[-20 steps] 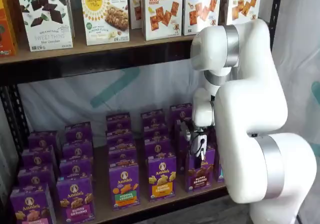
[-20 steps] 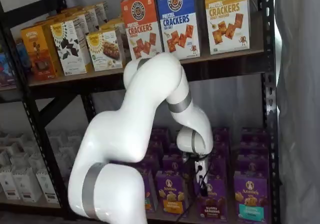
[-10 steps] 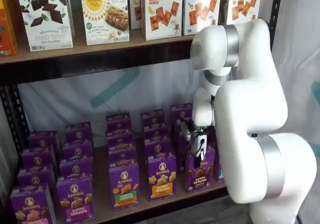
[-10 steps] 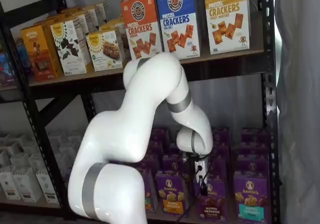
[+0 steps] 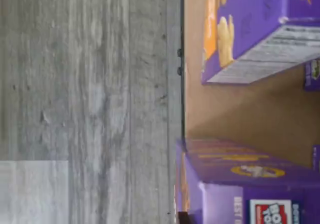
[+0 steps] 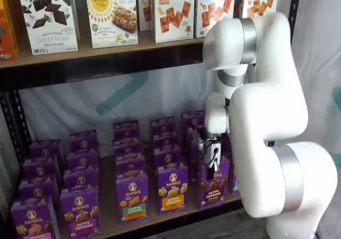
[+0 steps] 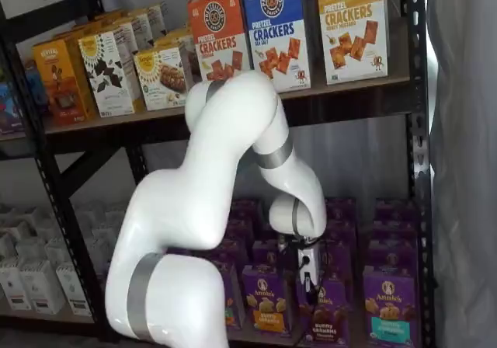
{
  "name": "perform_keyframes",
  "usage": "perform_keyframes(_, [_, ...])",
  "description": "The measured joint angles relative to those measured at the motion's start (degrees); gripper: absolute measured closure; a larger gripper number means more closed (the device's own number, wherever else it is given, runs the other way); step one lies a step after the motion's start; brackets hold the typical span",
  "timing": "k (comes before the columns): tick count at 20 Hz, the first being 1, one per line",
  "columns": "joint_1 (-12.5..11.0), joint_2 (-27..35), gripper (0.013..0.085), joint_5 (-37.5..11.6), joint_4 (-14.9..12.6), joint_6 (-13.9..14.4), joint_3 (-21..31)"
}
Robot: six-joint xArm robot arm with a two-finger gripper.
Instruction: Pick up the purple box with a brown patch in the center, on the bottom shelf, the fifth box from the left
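The purple box point(image 6: 214, 184) with the brown "Bunny Grahams" band stands at the front of the bottom shelf point(image 6: 160, 222), and also shows low in a shelf view point(image 7: 326, 321). My gripper point(image 6: 213, 167) comes down from the white wrist onto the box's top edge, its black fingers shut on the purple box; the gripper point(image 7: 309, 280) shows the same in both shelf views. In the wrist view I see the shelf's brown board point(image 5: 240, 109), its dark front edge and purple carton tops. A black fingertip shows at the bottom edge there.
A purple carton with a yellow band point(image 6: 172, 188) stands just left of the held box, and one with a teal band point(image 7: 386, 305) just right. More purple rows stand behind. Cracker boxes point(image 6: 173, 9) fill the upper shelf. My bulky white arm point(image 6: 266, 127) hangs before the black rack post point(image 7: 419, 169).
The arm's elbow has risen a little. The wrist has shifted slightly toward the shelf's front with the purple box in the fingers.
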Motion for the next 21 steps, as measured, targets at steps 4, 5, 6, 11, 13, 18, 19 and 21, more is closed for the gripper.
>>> perform_keyframes(4, [0.1, -3.8, 0.065, -0.1, -1.9, 1.9, 4.8])
perform_keyframes(5, [0.1, -4.8, 0.065, -0.1, -2.3, 2.2, 6.1])
perform_keyframes(6, [0.2, -6.2, 0.065, -0.1, -2.6, 2.6, 7.8])
perform_keyframes(11, [0.4, -12.7, 0.065, -0.6, -2.7, 3.0, 15.6])
perform_keyframes(13, [0.5, -15.1, 0.065, -1.7, -2.9, 3.2, 18.6])
perform_keyframes(18, [0.5, -19.2, 0.065, -3.1, -4.5, 4.7, 23.6])
perform_keyframes(19, [0.6, -19.7, 0.065, -3.1, -4.5, 4.8, 24.1])
perform_keyframes(21, [0.6, -20.6, 0.065, -3.1, -4.7, 5.0, 25.1])
